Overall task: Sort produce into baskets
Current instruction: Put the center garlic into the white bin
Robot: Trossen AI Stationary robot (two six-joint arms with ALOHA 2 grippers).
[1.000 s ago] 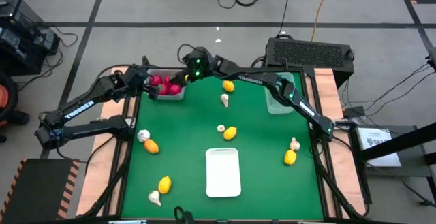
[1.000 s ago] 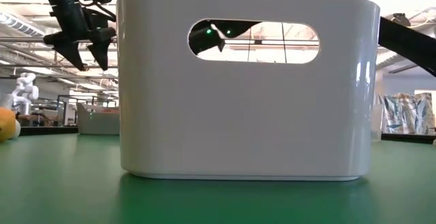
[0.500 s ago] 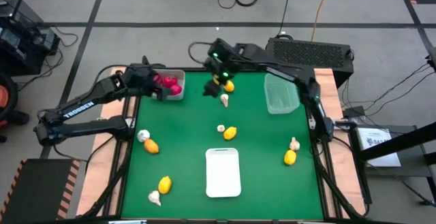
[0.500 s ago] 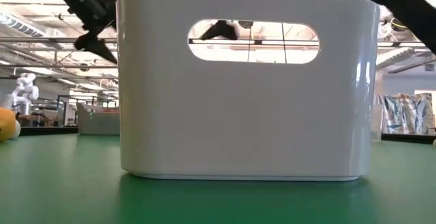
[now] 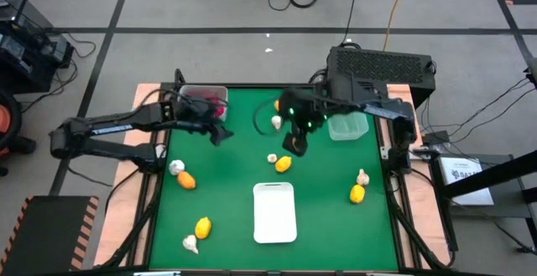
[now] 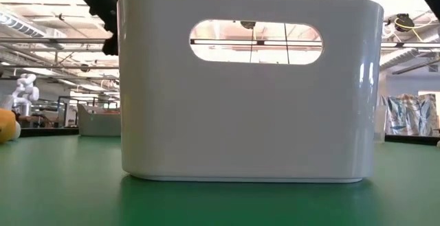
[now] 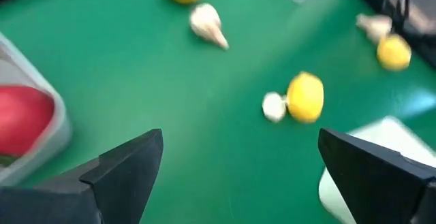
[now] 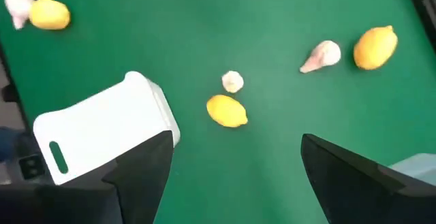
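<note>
The whitish-grey basket (image 5: 204, 101) stands at the table's far left with round red pieces (image 5: 215, 102) in it. The pale green basket (image 5: 347, 125) stands at the far right. My left gripper (image 5: 220, 133) is open and empty, above the cloth just near and right of the whitish-grey basket. My right gripper (image 5: 295, 146) is open and empty, above the table's middle, close to a yellow lemon (image 8: 226, 110) and a garlic bulb (image 8: 232, 81) that lie side by side. Another lemon (image 5: 280, 106) and another garlic bulb (image 5: 276, 122) lie farther back.
A white basket with a handle slot (image 5: 274, 211) stands at the near middle and fills the low view (image 6: 247, 116). Loose produce lies at the left (image 5: 186, 179), near left (image 5: 202, 226) and right (image 5: 357, 194). The green cloth between the grippers has a garlic bulb on it.
My right gripper has swung from over the whitish-grey basket toward the table's right and near edges, and now hangs over the middle by the lemon. My left gripper has gone from the basket toward the near edge and the right.
</note>
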